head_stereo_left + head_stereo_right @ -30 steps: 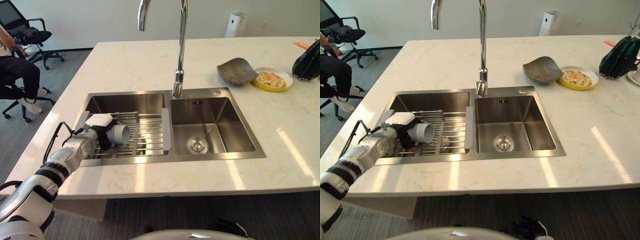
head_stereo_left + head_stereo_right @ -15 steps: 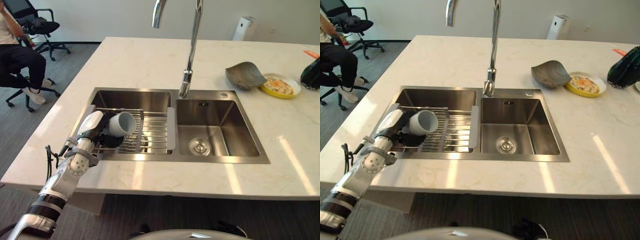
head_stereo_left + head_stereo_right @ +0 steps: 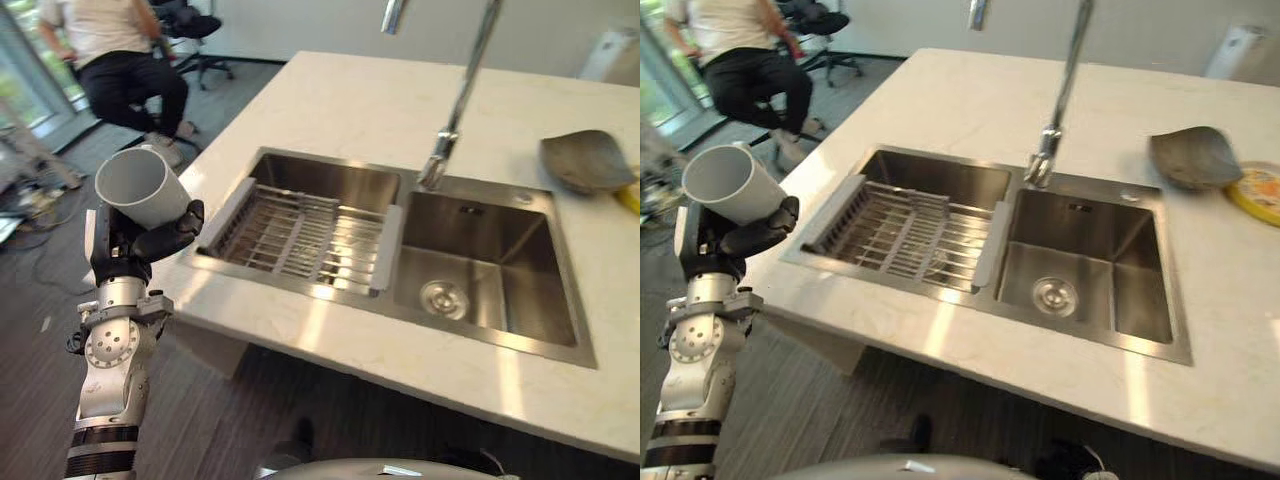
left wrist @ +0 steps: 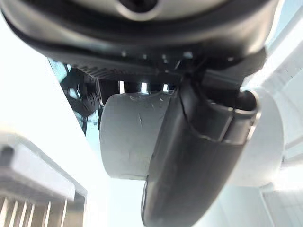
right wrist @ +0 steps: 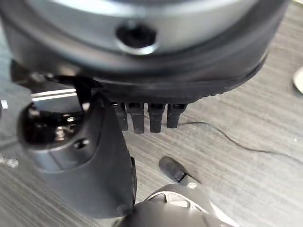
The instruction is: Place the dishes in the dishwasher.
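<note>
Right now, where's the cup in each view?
Left eye: cup at left, off the counter, held up by the left hand.
Right eye: cup at far left, same grip.
Left wrist: cup mid-frame, thumb across it.
Right wrist: floor past the right hand, its fingers straight.
Shared landmark: the rack in the sink, right of the cup in both eye views.

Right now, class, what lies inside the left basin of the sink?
A wire rack spans the left basin, with nothing on it. Under its bars the basin floor is visible through the gaps.
</note>
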Robot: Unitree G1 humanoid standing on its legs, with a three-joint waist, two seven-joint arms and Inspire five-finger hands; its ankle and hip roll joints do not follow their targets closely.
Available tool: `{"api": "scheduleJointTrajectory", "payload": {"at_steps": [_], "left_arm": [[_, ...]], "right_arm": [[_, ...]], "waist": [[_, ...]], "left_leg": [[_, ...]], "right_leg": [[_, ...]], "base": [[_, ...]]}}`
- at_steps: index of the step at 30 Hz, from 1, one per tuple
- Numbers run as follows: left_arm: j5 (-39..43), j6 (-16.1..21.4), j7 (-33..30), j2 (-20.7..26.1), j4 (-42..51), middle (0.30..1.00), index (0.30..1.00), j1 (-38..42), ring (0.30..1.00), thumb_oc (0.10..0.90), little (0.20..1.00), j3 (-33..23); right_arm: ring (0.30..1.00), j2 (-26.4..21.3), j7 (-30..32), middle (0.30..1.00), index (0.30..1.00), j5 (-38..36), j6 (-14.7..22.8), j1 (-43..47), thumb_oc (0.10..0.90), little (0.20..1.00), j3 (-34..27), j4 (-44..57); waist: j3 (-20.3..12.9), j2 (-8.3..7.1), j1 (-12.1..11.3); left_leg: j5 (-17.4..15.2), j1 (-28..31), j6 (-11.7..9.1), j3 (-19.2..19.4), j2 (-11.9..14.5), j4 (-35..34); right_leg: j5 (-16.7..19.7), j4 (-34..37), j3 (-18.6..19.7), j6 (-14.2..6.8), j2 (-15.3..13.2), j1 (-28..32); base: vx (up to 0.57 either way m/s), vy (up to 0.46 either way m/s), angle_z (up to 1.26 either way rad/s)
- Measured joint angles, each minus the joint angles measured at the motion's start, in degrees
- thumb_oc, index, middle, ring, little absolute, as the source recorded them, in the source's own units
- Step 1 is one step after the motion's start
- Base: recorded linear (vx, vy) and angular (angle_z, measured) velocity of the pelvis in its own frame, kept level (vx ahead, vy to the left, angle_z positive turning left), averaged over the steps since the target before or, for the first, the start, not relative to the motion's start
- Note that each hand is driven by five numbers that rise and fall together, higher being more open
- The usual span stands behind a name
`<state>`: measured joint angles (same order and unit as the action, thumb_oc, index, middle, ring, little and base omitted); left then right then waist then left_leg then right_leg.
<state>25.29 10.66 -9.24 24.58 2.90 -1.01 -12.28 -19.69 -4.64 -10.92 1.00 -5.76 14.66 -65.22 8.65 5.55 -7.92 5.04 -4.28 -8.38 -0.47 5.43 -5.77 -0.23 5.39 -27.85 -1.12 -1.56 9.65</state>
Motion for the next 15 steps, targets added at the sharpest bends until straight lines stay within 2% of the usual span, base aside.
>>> {"api": "scheduleJointTrajectory", "payload": {"at_steps": [1, 2, 3, 4, 5, 6, 7, 8, 9, 10, 11, 12, 13, 14, 15], "left_arm": [[-0.17, -0.05, 0.71, -0.56, -0.42, 0.3, 0.3, -0.19, 0.3, 0.4, 0.3, 0.04], [-0.04, -0.08, 0.77, -0.49, -0.81, 0.3, 0.3, -1.5, 0.3, 0.4, 0.3, -0.29], [0.04, 0.04, 0.79, -0.5, -0.61, 0.3, 0.3, -2.32, 0.3, 0.4, 0.3, -0.86], [0.19, 0.13, 0.99, -0.87, -0.65, 0.3, 0.3, -3.41, 0.3, 0.4, 0.3, -1.63], [0.55, 0.12, 0.92, -0.94, -0.67, 0.3, 0.3, -4.27, 0.3, 0.4, 0.3, -2.03], [1.1, 0.11, 0.93, -0.97, -0.71, 0.3, 0.3, -4.91, 0.3, 0.4, 0.3, -2.37], [1.67, 0.09, 1.23, -1.76, -1.85, 0.3, 0.3, -5.68, 0.3, 0.4, 0.3, -2.76], [1.74, 0.09, 1.41, -2.44, -2.24, 0.3, 0.3, -5.79, 0.3, 0.4, 0.3, -2.63], [1.73, 0.09, 1.72, -2.89, -2.3, 0.3, 0.3, -6.62, 0.3, 0.4, 0.3, -2.47], [1.72, 0.07, 2.28, -3.35, -2.38, 0.3, 0.3, -7.01, 0.3, 0.4, 0.3, -2.06], [1.69, -0.16, 3.47, -3.27, -4.05, 0.3, 0.3, -5.54, 0.3, 0.4, 0.3, 1.41], [1.6, -0.13, 4.51, -2.77, -3.58, 0.3, 0.3, -5.37, 0.3, 0.4, 0.3, 2.43], [1.61, -0.11, 4.74, -2.03, -2.71, 0.3, 0.3, -3.88, 0.3, 0.4, 0.3, 2.42], [1.59, -0.14, 4.79, -1.06, -2.45, 0.3, 0.3, -1.83, 0.3, 0.4, 0.3, 2.66], [1.19, -0.83, 5.53, -0.52, -2.5, 0.3, 0.3, -0.4, 0.3, 0.4, 0.3, 2.8]], "right_arm": [[0.9, 0.02, 0.03, 0.9, 0.9, 0.39, -0.13, -0.88, 0.8, 0.9, -0.01, 0.37], [0.9, -0.58, 0.0, 0.9, 0.9, 1.88, -0.09, -0.78, 0.8, 0.9, 0.04, 0.02], [0.9, -0.67, 0.04, 0.9, 0.9, 1.98, -0.11, -0.5, 0.8, 0.9, 0.01, -0.17], [0.9, -0.8, 0.17, 0.9, 0.9, 1.98, -0.08, -0.33, 0.8, 0.9, -0.07, -0.56], [0.9, -1.05, 0.17, 0.9, 0.9, 1.98, -0.03, -0.34, 0.8, 0.9, -0.07, -0.69], [0.9, -1.28, 0.22, 0.9, 0.9, 1.97, -0.05, -0.11, 0.8, 0.9, -0.1, -1.02], [0.9, -1.86, 0.38, 0.9, 0.9, 1.97, -0.29, -0.42, 0.8, 0.9, -0.28, -1.82], [0.9, -2.37, 0.33, 0.9, 0.9, 1.94, -0.18, -0.79, 0.8, 0.9, -0.65, -1.65], [0.9, -3.28, 0.35, 0.9, 0.9, 1.95, -0.17, -1.32, 0.8, 0.9, -0.98, -1.4], [0.9, -5.12, 0.28, 0.9, 0.9, 1.92, -0.07, -2.03, 0.8, 0.9, -1.33, -1.23], [0.9, -6.85, 0.71, 0.9, 0.9, 0.71, 0.4, -2.82, 0.8, 0.9, -6.72, -0.39], [0.9, -7.32, 0.72, 0.9, 0.9, 0.63, 0.47, -1.81, 0.8, 0.9, -8.09, -1.31], [0.9, -6.87, 0.71, 0.9, 0.9, 0.7, 0.39, 0.16, 0.8, 0.9, -7.47, -1.63], [0.9, -6.3, 0.63, 0.9, 0.9, 0.72, 0.38, 1.02, 0.8, 0.9, -6.24, -1.3], [0.9, -4.5, 0.5, 0.9, 0.9, 0.68, 0.42, 0.98, 0.8, 0.9, -7.25, -2.12]], "waist": [[0.93, -0.68, 0.5], [1.43, -1.81, 0.34], [1.55, -1.73, -0.56], [1.85, -2.26, -0.64], [1.78, -2.13, -0.55], [1.47, -1.18, -1.1], [1.27, -1.41, -0.72], [1.09, -0.57, -0.37], [0.06, 1.08, 0.41], [-0.27, 2.58, 0.67], [0.14, 3.97, 3.42], [-2.13, 5.88, 4.99], [-1.95, 5.79, 5.04], [-1.55, 4.69, 5.73], [-1.26, 2.01, 7.39]], "left_leg": [[-1.26, -0.27, 0.69, 6.29, 1.01, 0.97], [-0.24, -2.88, -2.06, 13.88, 3.67, 4.59], [0.43, -3.13, -3.18, 14.37, 4.74, 5.8], [1.07, -3.64, -4.48, 13.97, 6.34, 8.08], [1.46, -3.5, -5.05, 13.42, 7.19, 9.18], [1.31, -2.73, -5.35, 12.88, 8.54, 10.05], [0.76, -0.56, -6.27, 13.21, 10.42, 14.48], [1.0, 1.0, -5.76, 13.74, 11.4, 15.16], [3.29, 3.11, -3.18, 14.64, 11.81, 14.6], [6.96, 4.49, 0.13, 14.79, 11.35, 13.81], [5.06, 4.69, 4.43, 16.2, 8.62, 11.79], [5.17, 3.31, 4.53, 16.69, 7.63, 7.19], [5.83, 2.88, 4.18, 16.8, 7.91, 3.45], [5.67, 2.43, 4.17, 16.89, 6.56, 1.42], [2.76, 1.63, 3.98, 18.19, 5.05, 0.13]], "right_leg": [[0.15, 0.04, -2.8, 0.3, -0.79, 0.14], [-0.18, 0.32, -8.74, 0.62, -3.12, 0.45], [-0.11, 0.18, -10.23, 0.54, -3.85, 0.39], [0.14, 0.24, -11.62, 0.14, -4.76, 0.77], [0.29, 0.19, -13.04, -0.11, -5.31, 1.06], [0.42, -0.16, -14.61, -0.29, -6.0, 1.24], [1.45, -0.32, -17.56, -1.69, -8.23, 2.53], [1.31, -1.9, -17.89, -2.12, -9.22, 2.78], [1.11, -3.72, -17.51, -2.4, -10.31, 2.77], [0.1, -7.92, -16.66, -3.2, -11.9, 2.2], [-3.15, -21.59, -13.74, -4.02, -19.17, -1.65], [-7.98, -21.24, -13.43, -9.24, -17.8, -6.05], [-7.84, -17.28, -13.41, -9.09, -15.26, -8.69], [-6.4, -13.78, -14.9, -7.49, -13.78, -9.78], [2.3, -10.55, -13.58, -4.7, -14.42, -8.15]], "base": [[-0.26, 0.01, 1.88], [-0.19, 0.018, 1.72], [-0.28, 0.041, 1.63], [-0.18, 0.034, 0.88], [-0.18, 0.033, 0.87], [-0.22, 0.069, 1.16], [-0.21, 0.11, 1.08], [-0.41, 0.271, 1.1], [-0.4, 0.31, 0.79], [-0.43, 0.358, 1.4], [-0.31, 0.293, 1.8], [-0.27, 0.305, 1.85], [-0.23, 0.327, 1.45], [-0.23, 0.363, 1.65], [-0.15, 0.262, 1.77]]}}
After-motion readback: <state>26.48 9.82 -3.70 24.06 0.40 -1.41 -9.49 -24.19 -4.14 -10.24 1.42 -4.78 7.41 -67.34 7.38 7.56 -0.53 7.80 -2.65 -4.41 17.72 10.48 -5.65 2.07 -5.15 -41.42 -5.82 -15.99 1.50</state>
